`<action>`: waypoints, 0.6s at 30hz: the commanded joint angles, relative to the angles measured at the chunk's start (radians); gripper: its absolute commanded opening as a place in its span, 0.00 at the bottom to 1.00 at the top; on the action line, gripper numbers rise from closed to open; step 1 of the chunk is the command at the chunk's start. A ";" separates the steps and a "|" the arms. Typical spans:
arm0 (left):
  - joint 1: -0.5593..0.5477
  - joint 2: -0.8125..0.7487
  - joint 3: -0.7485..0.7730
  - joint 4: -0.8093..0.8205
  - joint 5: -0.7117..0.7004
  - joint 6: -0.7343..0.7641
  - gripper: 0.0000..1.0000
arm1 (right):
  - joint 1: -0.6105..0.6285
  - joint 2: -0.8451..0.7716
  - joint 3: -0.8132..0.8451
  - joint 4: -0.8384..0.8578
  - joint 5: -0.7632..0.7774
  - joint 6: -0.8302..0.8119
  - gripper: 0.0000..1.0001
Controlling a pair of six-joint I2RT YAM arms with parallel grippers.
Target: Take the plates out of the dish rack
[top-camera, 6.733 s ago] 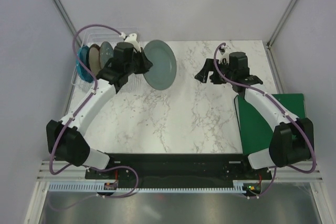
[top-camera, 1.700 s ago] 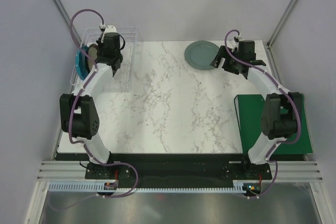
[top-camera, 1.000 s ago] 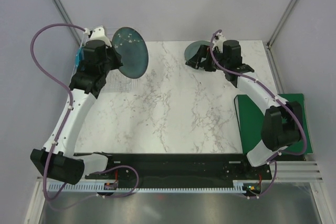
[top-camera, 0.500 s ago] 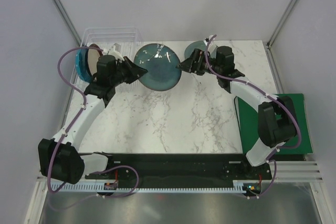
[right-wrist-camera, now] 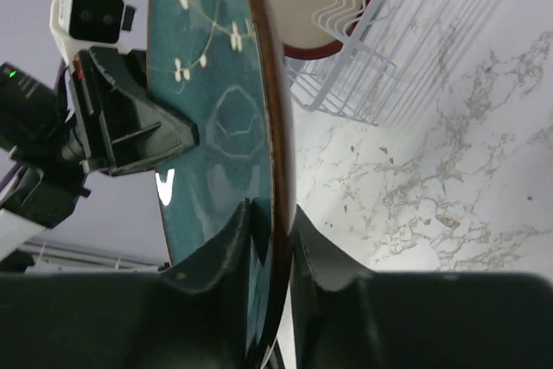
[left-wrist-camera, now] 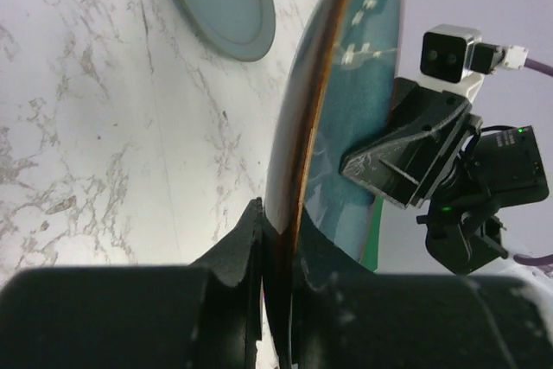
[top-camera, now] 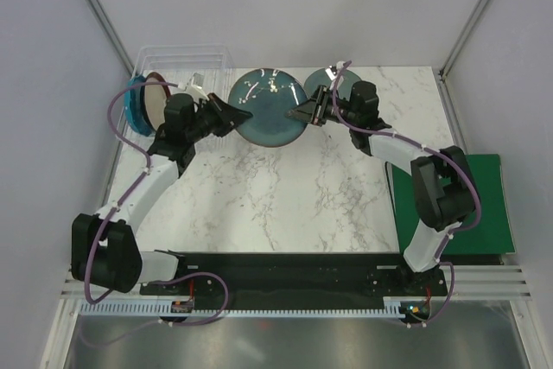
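Two tools meet on one dark teal plate (top-camera: 266, 108), which is held at a slant above the surface (top-camera: 285, 187), between the dish rack (top-camera: 186, 58) and a grey-green plate (top-camera: 318, 88) lying flat. The left tool (top-camera: 242, 114) is clamped narrow on its left rim. The right tool (top-camera: 300, 115) straddles the opposite rim and seems to pinch it. A turquoise plate (top-camera: 132, 103) and a brown-rimmed plate (top-camera: 154, 101) stand in the rack.

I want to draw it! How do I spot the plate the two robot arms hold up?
Look at the far side of the marble table, between the clear dish rack and the grey-green plate lying flat. There the dark teal plate hangs in the air between the left end effector and right end effector. Only it has little white flowers.
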 commanded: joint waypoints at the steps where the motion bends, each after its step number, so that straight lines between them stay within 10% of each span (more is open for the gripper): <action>1: -0.008 -0.004 0.036 0.247 0.108 -0.091 0.02 | 0.006 0.038 -0.011 0.211 -0.081 0.107 0.12; 5: -0.008 -0.001 0.068 0.195 0.099 -0.018 0.10 | 0.006 0.018 0.002 0.108 -0.052 0.017 0.00; 9: -0.008 -0.003 0.157 -0.062 -0.040 0.157 0.66 | -0.006 -0.033 0.076 -0.204 0.064 -0.169 0.00; 18: -0.007 -0.026 0.321 -0.335 -0.596 0.585 0.89 | -0.193 -0.055 0.166 -0.345 0.208 -0.224 0.00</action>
